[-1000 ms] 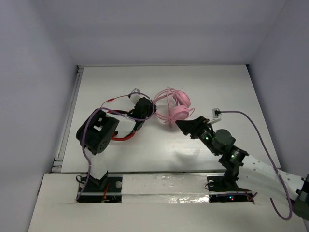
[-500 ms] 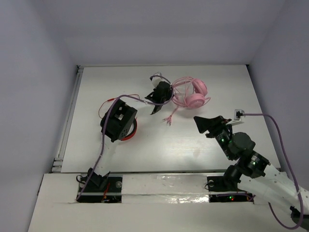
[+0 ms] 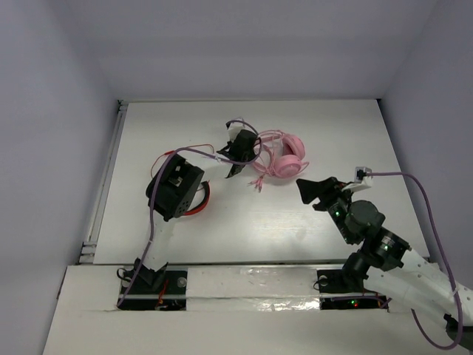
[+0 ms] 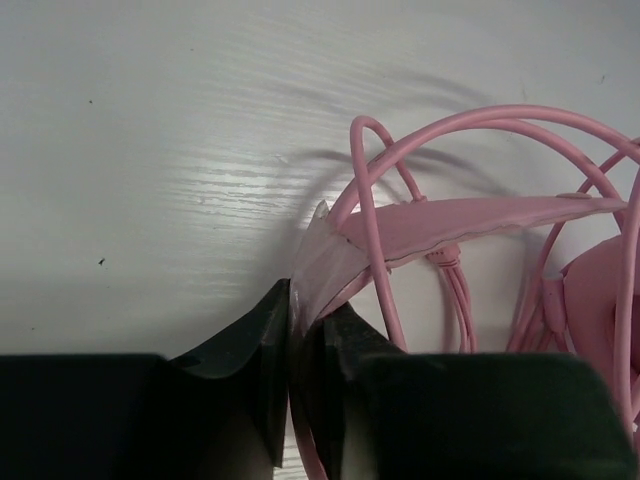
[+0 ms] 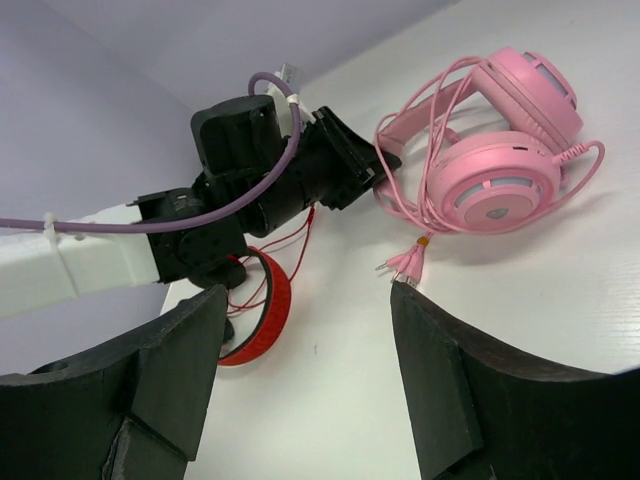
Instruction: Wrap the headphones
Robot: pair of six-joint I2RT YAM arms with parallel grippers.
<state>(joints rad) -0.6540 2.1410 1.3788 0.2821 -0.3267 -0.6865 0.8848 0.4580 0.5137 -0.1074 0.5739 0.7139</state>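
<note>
Headphones shifted left — left jaws seemingly pinch headband.

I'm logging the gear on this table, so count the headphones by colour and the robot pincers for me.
pink headphones: 1
red headphones: 1, partly hidden by the left arm
pincers: 2, the left pincer and the right pincer
Total: 4
</note>
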